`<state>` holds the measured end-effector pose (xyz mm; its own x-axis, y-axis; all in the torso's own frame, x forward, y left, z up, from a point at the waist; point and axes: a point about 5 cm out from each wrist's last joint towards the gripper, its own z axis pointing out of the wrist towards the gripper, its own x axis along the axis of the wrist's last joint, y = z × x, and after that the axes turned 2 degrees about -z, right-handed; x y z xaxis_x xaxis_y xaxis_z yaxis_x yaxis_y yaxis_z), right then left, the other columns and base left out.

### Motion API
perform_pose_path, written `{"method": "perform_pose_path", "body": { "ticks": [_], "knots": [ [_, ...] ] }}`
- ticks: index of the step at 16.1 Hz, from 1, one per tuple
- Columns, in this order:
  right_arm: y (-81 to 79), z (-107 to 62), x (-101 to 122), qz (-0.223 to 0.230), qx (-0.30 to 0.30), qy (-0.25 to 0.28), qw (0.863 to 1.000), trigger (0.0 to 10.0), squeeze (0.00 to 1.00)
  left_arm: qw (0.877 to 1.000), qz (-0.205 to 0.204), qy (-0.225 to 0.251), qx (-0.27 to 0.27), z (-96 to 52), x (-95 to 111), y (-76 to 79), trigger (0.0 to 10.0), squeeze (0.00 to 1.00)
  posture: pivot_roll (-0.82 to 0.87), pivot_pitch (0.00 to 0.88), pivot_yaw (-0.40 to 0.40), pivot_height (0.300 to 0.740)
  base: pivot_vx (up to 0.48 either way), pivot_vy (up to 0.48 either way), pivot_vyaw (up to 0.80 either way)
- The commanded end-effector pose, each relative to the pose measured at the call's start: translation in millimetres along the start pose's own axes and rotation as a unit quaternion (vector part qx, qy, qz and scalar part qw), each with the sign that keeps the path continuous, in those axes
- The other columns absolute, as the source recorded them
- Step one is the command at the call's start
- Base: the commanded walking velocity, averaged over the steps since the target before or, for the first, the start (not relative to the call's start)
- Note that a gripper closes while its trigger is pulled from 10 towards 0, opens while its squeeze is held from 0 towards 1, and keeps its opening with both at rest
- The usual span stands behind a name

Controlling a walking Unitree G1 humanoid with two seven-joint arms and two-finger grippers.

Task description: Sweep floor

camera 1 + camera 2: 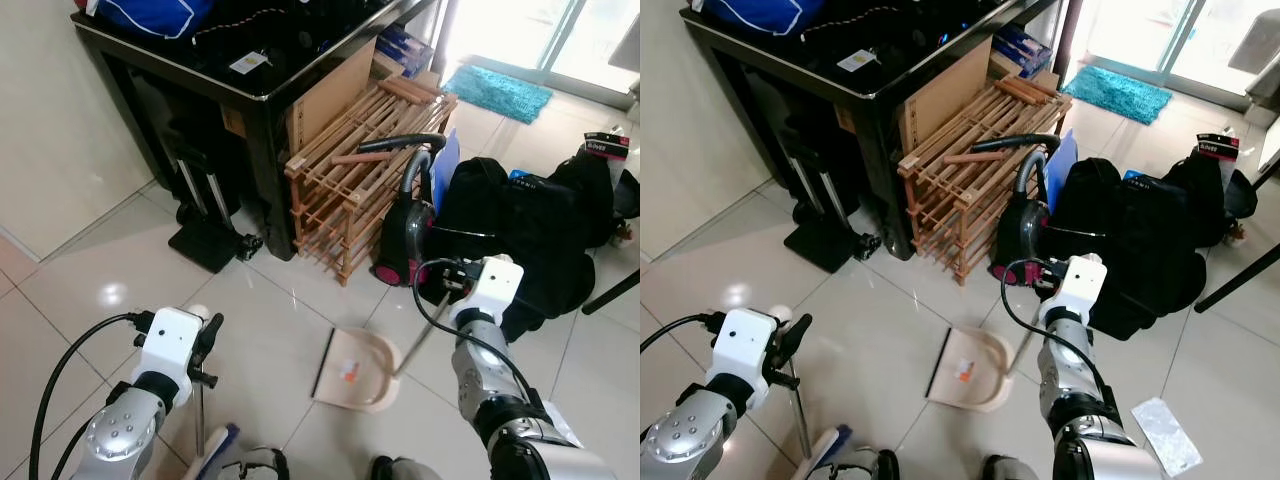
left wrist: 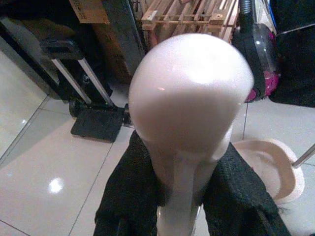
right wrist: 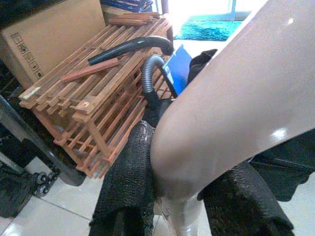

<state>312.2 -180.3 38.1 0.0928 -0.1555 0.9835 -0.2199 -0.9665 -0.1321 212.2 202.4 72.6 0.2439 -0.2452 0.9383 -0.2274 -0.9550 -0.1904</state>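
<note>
Left gripper [image 2: 187, 196] clamps the pale-knobbed broom [image 1: 199, 412]; right gripper [image 3: 189, 196] clamps the beige dustpan's [image 1: 355, 371] handle, pan flat below it.

Daylight from doorway, floor [image 1: 110, 295] glare; wrist closeups (perhaps) soft.

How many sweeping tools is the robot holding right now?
2. A broom handle in the left claw, at the robot's left, and a dustpan held by its handle in the right claw, pan resting on the tiles ahead.
</note>
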Motion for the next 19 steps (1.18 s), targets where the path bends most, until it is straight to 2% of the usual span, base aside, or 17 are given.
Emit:
{"method": "perform_pose_path", "body": {
  "ticks": [1,3,4,5,6,7,8,10,12,13,14,16,19],
  "knots": [
    [-11.0,6.2,11,0.009,0.018,0.016,1.000,0.0,0.00,1.000,0.005,0.009,0.013,1.8,1,-5.3,10.0,0.00,0.09,0.079,0.003,0.740,0.000,0.000,0.00],
    [-14.5,12.4,30,0.014,0.022,0.057,0.998,0.0,0.00,0.999,0.005,0.022,0.022,8.0,2,-9.7,10.0,0.00,0.06,0.057,0.004,0.740,0.000,0.000,0.00],
    [-17.9,15.1,45,0.001,0.042,0.084,0.996,0.0,0.00,0.999,0.021,0.033,0.016,11.3,5,-11.1,10.0,0.00,0.04,0.046,0.010,0.740,0.000,0.000,0.00],
    [-22.7,15.9,62,-0.020,0.068,0.115,0.991,0.0,0.00,0.998,0.029,0.053,0.012,33.5,26,-13.4,10.0,0.00,0.02,0.036,0.015,0.740,0.000,0.000,0.00],
    [-23.0,15.7,68,-0.030,0.071,0.126,0.989,0.0,0.00,0.998,0.028,0.061,0.012,43.1,37,-14.3,10.0,0.00,0.02,0.033,0.016,0.740,0.000,0.000,0.00],
    [-22.9,14.1,85,-0.059,0.080,0.145,0.984,0.0,0.00,0.996,0.034,0.081,0.011,53.7,61,-15.8,10.0,0.00,0.00,0.023,0.021,0.740,0.000,0.000,0.00],
    [-21.4,10.8,100,-0.072,0.080,0.159,0.981,0.0,0.00,0.995,0.042,0.091,0.013,57.0,73,-14.8,10.0,0.00,-0.01,0.018,0.022,0.740,0.000,0.000,0.00],
    [-15.7,3.6,116,-0.085,0.068,0.165,0.980,0.0,0.00,0.993,0.046,0.112,-0.001,61.7,86,-7.6,10.0,0.00,0.00,0.015,0.018,0.740,0.000,0.000,0.00],
    [-12.4,-4.1,125,-0.098,0.068,0.170,0.978,0.0,0.00,0.990,0.042,0.131,-0.010,61.9,97,-2.8,10.0,0.00,0.00,0.011,0.018,0.740,0.000,0.000,0.00],
    [-9.3,-7.2,126,-0.113,0.061,0.152,0.980,10.0,0.00,0.990,0.038,0.134,-0.014,62.2,104,-1.9,10.0,0.00,0.00,0.020,0.015,0.740,0.000,0.000,0.00],
    [-5.0,-13.2,129,-0.137,0.057,0.130,0.980,10.0,0.00,0.990,0.029,0.136,-0.019,61.5,112,0.4,10.0,0.00,0.01,0.027,0.015,0.740,0.000,0.000,0.00],
    [1.6,-19.3,127,-0.167,0.034,0.095,0.981,10.0,0.00,0.991,0.031,0.129,-0.026,59.5,109,2.5,10.0,0.00,0.00,0.028,0.016,0.740,0.000,0.000,0.00],
    [8.5,-33.8,129,-0.145,0.003,0.072,0.987,10.0,0.00,0.988,0.062,0.144,0.002,55.4,110,1.2,10.0,0.00,-0.01,0.037,0.013,0.740,0.000,0.000,-0.42]
  ]
}}
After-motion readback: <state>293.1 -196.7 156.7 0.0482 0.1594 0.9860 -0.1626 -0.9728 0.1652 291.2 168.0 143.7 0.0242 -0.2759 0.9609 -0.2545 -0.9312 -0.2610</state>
